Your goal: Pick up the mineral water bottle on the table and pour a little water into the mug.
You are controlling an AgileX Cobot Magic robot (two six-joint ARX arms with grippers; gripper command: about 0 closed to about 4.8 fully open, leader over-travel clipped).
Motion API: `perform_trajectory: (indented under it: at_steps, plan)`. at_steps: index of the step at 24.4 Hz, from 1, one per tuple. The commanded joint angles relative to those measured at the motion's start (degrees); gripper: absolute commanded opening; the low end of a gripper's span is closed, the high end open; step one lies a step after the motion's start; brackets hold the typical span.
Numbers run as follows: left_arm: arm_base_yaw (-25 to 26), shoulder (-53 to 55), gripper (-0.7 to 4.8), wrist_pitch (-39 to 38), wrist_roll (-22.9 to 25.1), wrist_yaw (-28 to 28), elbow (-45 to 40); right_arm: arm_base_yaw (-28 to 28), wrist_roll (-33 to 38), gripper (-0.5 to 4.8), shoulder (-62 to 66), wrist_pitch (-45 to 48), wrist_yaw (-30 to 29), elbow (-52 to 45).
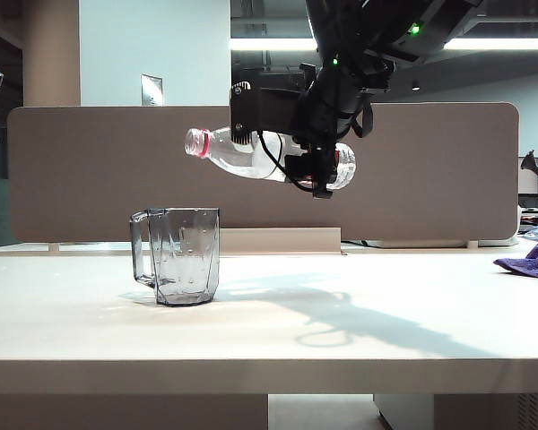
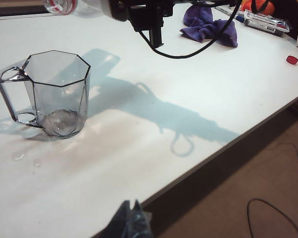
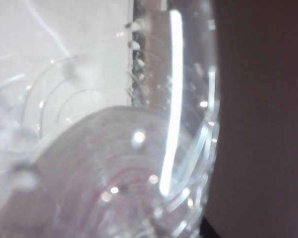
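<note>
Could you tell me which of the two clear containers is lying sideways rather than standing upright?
The mineral water bottle: the right claw holds it roughly level in the air, while the mug stands upright on the table.

Smoky grey mug (image 1: 186, 253), purple cloth (image 2: 209, 26)

Clear plastic, smoky facets, matt tabletop

The mineral water bottle (image 1: 251, 157) is thin, glossy, see-through plastic with ribbed walls that catch a bright streak of light, held in the right gripper (image 1: 316, 175), whose casing is matt black. The mug (image 1: 181, 253) at 7 o'clock of it is smoky grey, transparent, smooth and faceted, with droplets on its base. The table (image 1: 341, 313) is off-white, matt and smooth. A purple cloth (image 1: 531, 258), at 3 o'clock, looks soft and crumpled. The left gripper (image 2: 131, 223) appears dark.
</note>
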Motion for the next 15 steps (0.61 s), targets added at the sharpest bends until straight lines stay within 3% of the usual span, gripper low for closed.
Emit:
perform_trajectory:
  at_steps: [1,4,15]
  plan:
    - [-0.02,-0.04,-0.04,0.66,0.02,0.24,0.37,0.02,-4.52,2.74,-0.44,1.95,-0.09,0.33]
    - [-0.02,-0.04,-0.04,0.66,0.02,0.24,0.37,-0.09,-9.07,2.74,-0.44,1.97,0.11,0.35]
    - [-0.02,-0.04,-0.04,0.66,0.04,0.24,0.37,-0.13,-14.99,2.74,-0.44,2.64,0.59,1.75]
